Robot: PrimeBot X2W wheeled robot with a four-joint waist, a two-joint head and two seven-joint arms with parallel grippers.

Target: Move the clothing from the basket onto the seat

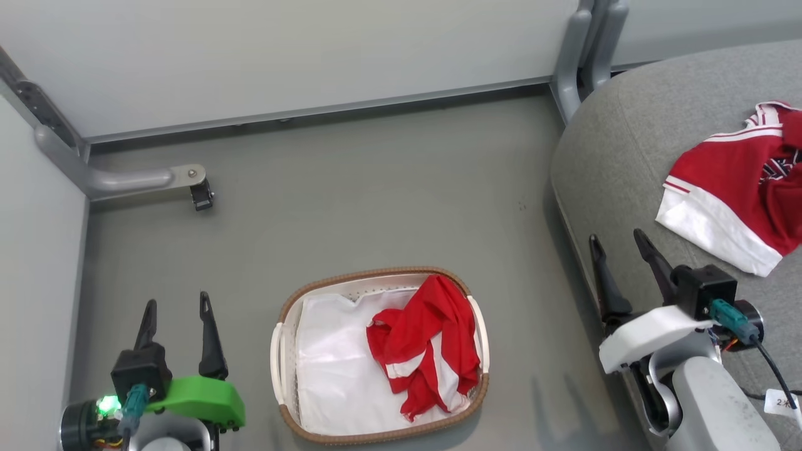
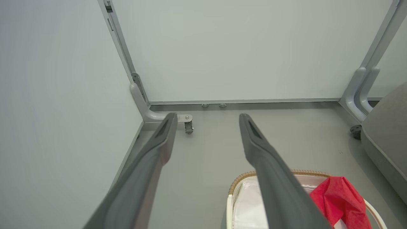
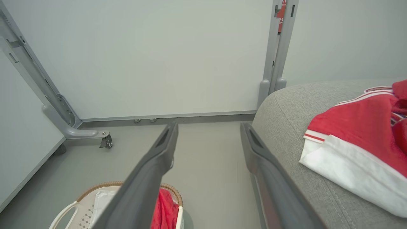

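at the far left, one left gripper point(image 1: 177, 299) hangs above the grey floor point(image 1: 376, 188). its two dark fingers are spread wide and there is nothing between them. the left wrist view shows the same: two fingers parted over bare floor, empty. beyond it, one caster foot point(image 1: 202, 195) of the partition frame rests on the floor near the corner.

in the middle stands one basket point(image 1: 285, 376), oval with a brown woven rim, set on the floor and well apart from both grippers. one white liner point(image 1: 332, 363) is spread inside it. one red garment point(image 1: 432, 338) with white stripes lies crumpled on the liner in the basket's right half, and a fold of it reaches the far rim.

further right, one right gripper point(image 1: 616, 236) hangs at the near edge of the one seat point(image 1: 626, 125), a rounded grey cushion. its two fingers are also well apart and hold nothing. on the seat, near those fingers but not touching them, lies a second garment point(image 1: 733, 181), red with a broad white hem and thin striped bands. at the right border it bunches up, and whether more than one piece lies there cannot be told.
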